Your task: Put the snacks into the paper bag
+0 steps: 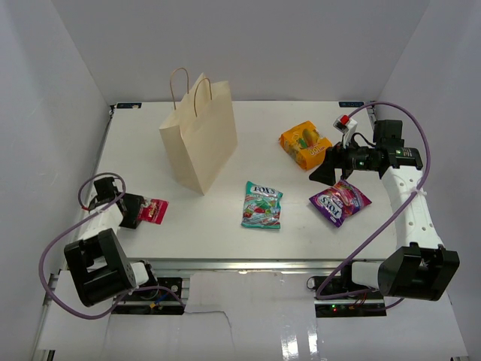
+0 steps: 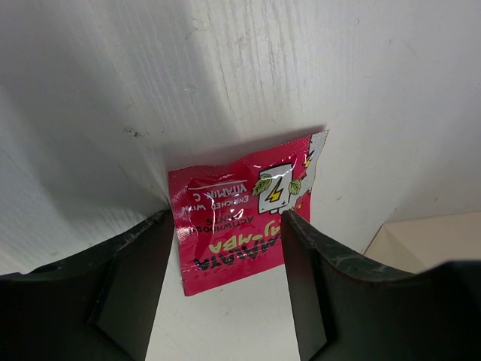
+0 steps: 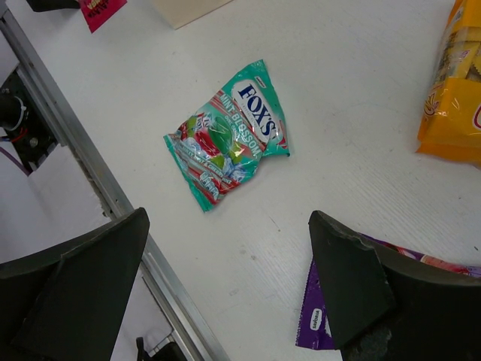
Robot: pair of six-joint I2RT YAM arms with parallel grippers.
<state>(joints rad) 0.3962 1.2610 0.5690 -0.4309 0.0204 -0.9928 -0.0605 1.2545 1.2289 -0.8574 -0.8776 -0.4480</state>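
Paper bag (image 1: 199, 139): 1, stood upright on the table (image 1: 135, 150). Red sachet (image 2: 240, 218): 1, laid flat, straddled by the left gripper (image 2: 229, 222), jaws parted to roughly its width. Teal Fox's bag (image 1: 262, 204), purple bag (image 1: 340, 201), orange pack (image 1: 305, 144): 3, laid outside the bag. Right gripper (image 3: 229, 226): held high above the table, jaws spread wide.

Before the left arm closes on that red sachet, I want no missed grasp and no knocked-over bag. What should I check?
1. Left gripper open, one finger on either side of the red sachet: ok.
2. Sachet lying flat on the table, nothing on top of it: ok.
3. Paper bag standing upright: ok.
4. Bag mouth open wide enough for a drop: cannot tell from the top view.
5. Right gripper open, holding nothing, well away from the bag: ok.
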